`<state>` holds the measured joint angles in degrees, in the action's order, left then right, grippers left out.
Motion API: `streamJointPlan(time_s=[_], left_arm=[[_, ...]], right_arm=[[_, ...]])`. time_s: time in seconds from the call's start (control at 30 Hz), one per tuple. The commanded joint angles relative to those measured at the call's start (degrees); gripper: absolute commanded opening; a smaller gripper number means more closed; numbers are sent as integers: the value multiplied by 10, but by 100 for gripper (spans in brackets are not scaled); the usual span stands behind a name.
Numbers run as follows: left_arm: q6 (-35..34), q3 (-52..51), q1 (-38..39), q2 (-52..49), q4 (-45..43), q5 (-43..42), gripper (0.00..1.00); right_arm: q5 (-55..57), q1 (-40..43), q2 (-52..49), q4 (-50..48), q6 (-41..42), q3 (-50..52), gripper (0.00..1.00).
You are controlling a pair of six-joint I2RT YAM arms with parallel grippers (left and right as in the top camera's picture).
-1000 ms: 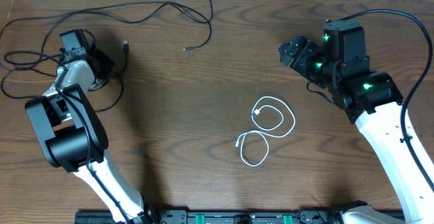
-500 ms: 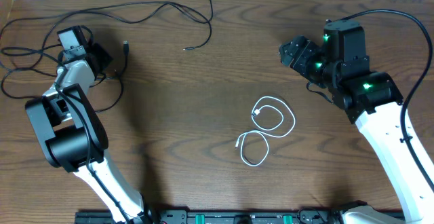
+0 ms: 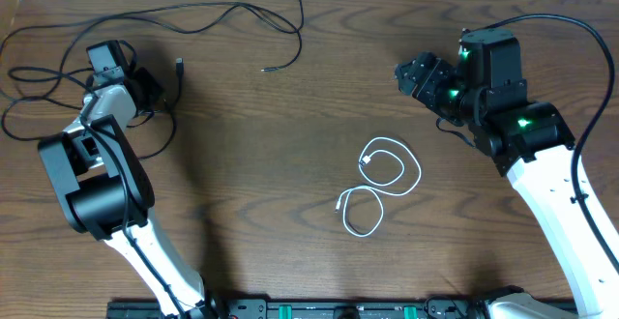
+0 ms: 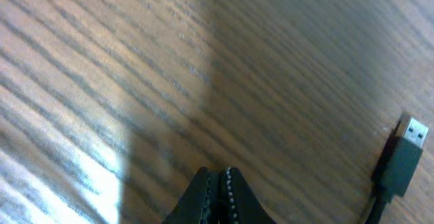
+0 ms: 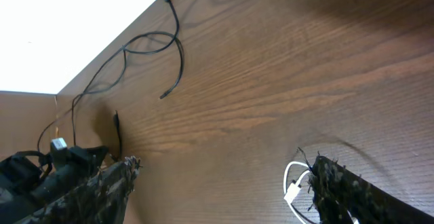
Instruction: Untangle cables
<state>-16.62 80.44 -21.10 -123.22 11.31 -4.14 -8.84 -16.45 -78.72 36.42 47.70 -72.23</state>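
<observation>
The white cable (image 3: 379, 189) lies alone on the middle-right of the worktop (image 3: 242, 193). It is folded into two small loops that touch each other. It is well apart from the black ones, so I judge that only its own loops are left to open.

The two black cables (image 3: 208, 6) are at the far left part. There they cross one another in several places, with loose curls around your left arm (image 3: 97, 179). One thin end reaches the back edge, another lies free near the middle, and a flat plug (image 3: 179, 65) rests just beside your left tool (image 3: 147, 92).

Your left tool is clenched and low over the wood. In the left wrist view its tips press together, and I can not see a cable between them, so I can not say if it grips one. The plug lies off to the side, not touched.

Your right tool (image 3: 411, 72) is released and empty. It hangs above the worktop beyond the white cable, turned toward the left. I think it waits there because from this place it can go to either group.
</observation>
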Motion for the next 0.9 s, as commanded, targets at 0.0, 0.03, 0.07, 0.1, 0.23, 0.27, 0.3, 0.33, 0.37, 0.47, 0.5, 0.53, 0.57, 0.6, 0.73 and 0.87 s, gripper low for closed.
streamJointPlan(time_s=[0.0, 0.03, 0.07, 0.1, 0.23, 0.27, 0.3, 0.33, 0.37, 0.47, 0.5, 0.53, 0.57, 0.6, 0.73, 0.87], left_arm=[[5, -14, 2, -14, 59, 3, 7], [5, -14, 2, -10, 78, 3, 7], [5, -14, 2, -7, 96, 3, 7], [5, -14, 2, -3, 115, 3, 7], [5, -14, 2, 21, 175, 3, 7], [5, -14, 2, 28, 185, 3, 7], [5, -14, 2, 36, 194, 3, 8], [5, -14, 2, 43, 200, 3, 8], [5, -14, 2, 51, 209, 3, 7], [5, -14, 2, 75, 222, 3, 7], [5, -14, 2, 83, 228, 3, 7], [5, -14, 2, 91, 235, 3, 7], [5, -14, 2, 101, 244, 3, 8], [5, -14, 2, 107, 251, 3, 8], [5, -14, 2, 137, 294, 1, 8], [-1, -14, 2, 160, 307, 1, 7]], right_arm=[[-4, 2, -2, 0, 5, -2, 82], [-3, 2, -2, 0, 5, -2, 82], [-3, 2, -2, 0, 5, -2, 82], [-3, 2, -2, 0, 5, -2, 83], [-3, 2, -2, 0, 4, -2, 83], [-3, 2, -2, 0, 4, -2, 84], [-3, 2, -2, 0, 4, -2, 83], [-3, 2, -2, 0, 4, -2, 84], [-3, 2, -2, 1, 4, -2, 84], [-3, 2, -2, 2, 4, -2, 84], [-3, 2, -2, 3, 4, -2, 84], [-3, 2, -2, 3, 1, -2, 84], [-3, 2, -2, 3, -3, -2, 84], [-3, 2, -2, 3, -4, -2, 84], [-3, 2, -2, 3, -7, -2, 84], [-3, 2, -2, 3, -11, -2, 84]])
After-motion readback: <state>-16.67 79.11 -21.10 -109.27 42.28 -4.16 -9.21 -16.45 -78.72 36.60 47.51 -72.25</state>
